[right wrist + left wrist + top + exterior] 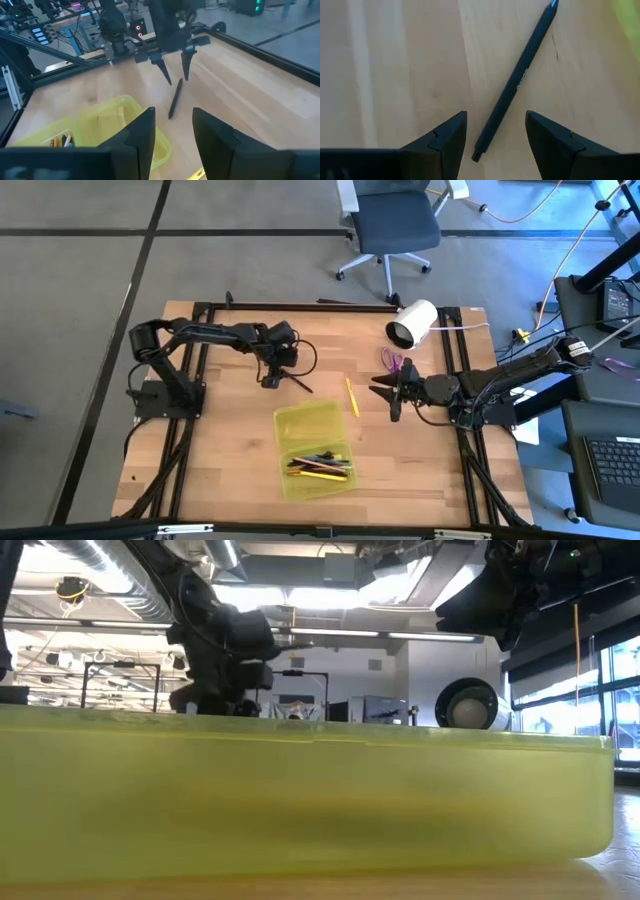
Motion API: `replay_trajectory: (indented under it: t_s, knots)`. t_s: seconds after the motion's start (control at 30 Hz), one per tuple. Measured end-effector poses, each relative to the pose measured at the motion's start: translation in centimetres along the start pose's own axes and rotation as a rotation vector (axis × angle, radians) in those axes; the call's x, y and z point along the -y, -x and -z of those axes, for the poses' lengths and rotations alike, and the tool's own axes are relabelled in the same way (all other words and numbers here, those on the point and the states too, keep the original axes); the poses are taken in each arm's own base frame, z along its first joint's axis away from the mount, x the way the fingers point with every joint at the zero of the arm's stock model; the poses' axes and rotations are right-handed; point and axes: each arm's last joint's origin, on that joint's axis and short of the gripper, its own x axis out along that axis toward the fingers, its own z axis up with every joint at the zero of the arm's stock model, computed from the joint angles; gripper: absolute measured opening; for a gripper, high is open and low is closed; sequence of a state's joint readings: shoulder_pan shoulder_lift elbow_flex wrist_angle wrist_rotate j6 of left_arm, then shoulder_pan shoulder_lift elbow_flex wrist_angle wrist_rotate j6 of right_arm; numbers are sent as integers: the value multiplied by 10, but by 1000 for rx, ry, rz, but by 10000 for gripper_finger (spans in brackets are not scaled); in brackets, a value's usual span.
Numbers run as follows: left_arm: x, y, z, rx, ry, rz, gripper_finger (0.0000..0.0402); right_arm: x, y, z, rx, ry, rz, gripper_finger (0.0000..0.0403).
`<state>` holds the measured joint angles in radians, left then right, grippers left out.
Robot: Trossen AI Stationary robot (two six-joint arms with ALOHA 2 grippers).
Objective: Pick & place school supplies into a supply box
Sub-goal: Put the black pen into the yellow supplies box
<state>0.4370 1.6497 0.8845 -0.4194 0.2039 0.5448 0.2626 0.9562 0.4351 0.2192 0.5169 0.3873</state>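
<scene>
Left gripper (pixel 496 132) fingers spread, empty, straddling near end of black pen (pixel 517 85) flat on wood; pen's long axis runs forward, away from jaws. Right gripper (pixel 393 392) farther off, parted, empty, beyond yellow pencil (pixel 352 396). Supply box (pixel 312 448) lies between them.

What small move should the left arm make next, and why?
Probably lower the left gripper and close its fingers on the black pen. The fingers stand open on either side of the pen's end, the pen lies loose on the table, and the right gripper hangs empty farther off.
</scene>
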Motion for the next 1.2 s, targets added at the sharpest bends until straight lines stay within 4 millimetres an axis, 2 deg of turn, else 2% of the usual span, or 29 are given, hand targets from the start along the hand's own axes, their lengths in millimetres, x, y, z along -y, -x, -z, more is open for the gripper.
replay_trajectory:
  t_s: [0.17,0.37,0.87,1.0,1.13,1.2]
  knots:
    - [0,-16,5,-84,1,-26,196,0,0,0,-1,2,-1,135]
    - [-1,-21,5,-106,3,-26,186,0,0,1,-6,3,0,135]
    - [4,-23,4,-104,106,-5,38,1,0,3,-27,16,7,135]
    - [9,-19,2,-104,147,-19,12,1,0,3,-30,16,1,135]
    - [16,-8,1,-105,218,-17,16,0,0,4,-48,21,-31,135]
    - [18,4,-5,-44,253,-34,19,0,0,5,-64,27,-33,135]
